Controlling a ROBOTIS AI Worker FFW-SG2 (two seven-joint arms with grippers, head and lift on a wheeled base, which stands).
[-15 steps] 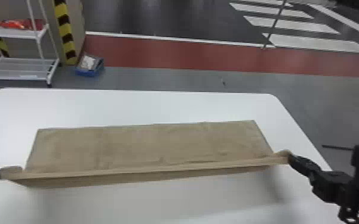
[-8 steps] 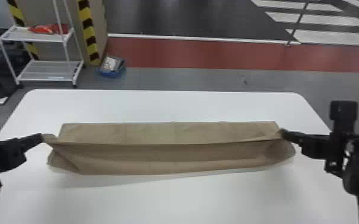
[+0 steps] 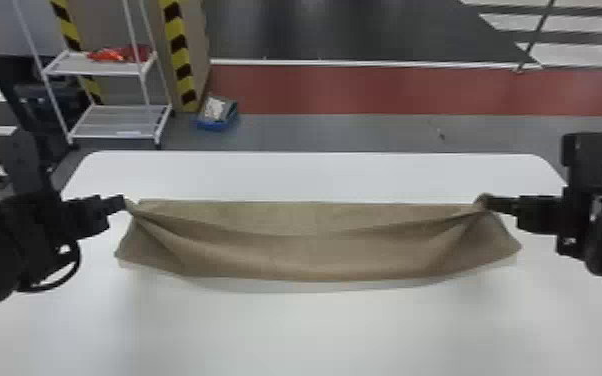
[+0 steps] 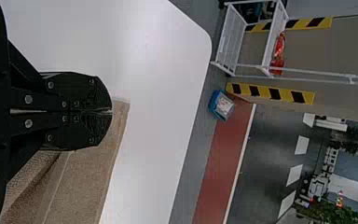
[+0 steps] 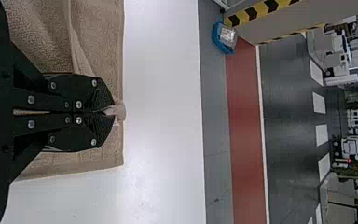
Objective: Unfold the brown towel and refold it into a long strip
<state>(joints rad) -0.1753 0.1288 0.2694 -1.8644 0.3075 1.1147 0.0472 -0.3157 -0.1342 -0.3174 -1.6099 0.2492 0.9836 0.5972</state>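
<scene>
Jaws, left: together, clamped on one end of the towel; this gripper [image 3: 123,203] is above the desk at the towel's left end.
Jaws, right: together, clamped on the opposite end; a small bunch of cloth pokes out past the tips of this gripper [image 3: 489,204].
Towel: brown [image 3: 305,255], stretched between the two grippers, longer from side to side than from front to back. Its far edge runs nearly straight.
Folds: creases fan out from both pinched spots, and a long fold sags toward the middle. The near side bows toward the robot; whether its lowest edge touches the desk, I cannot tell.
Corners: the near ones spread down and outward below the jaws, one at each end.
Desk: white [image 3: 315,335], with rounded far corners; a soft shadow lies on it just in front of the towel.
Arms: black, one at each side of the desk, with a cable [image 3: 60,285] looping under the left one.
Rack: white, two shelves [image 3: 120,122], beyond the desk's far left corner; a red item [image 3: 112,54] sits on the upper shelf.
Box: blue [image 3: 212,124], on the floor by a panel with yellow and black tape [image 3: 181,55].
Floor: grey [image 3: 345,132], then a red band [image 3: 390,90], then a dark area with white stripes.
</scene>
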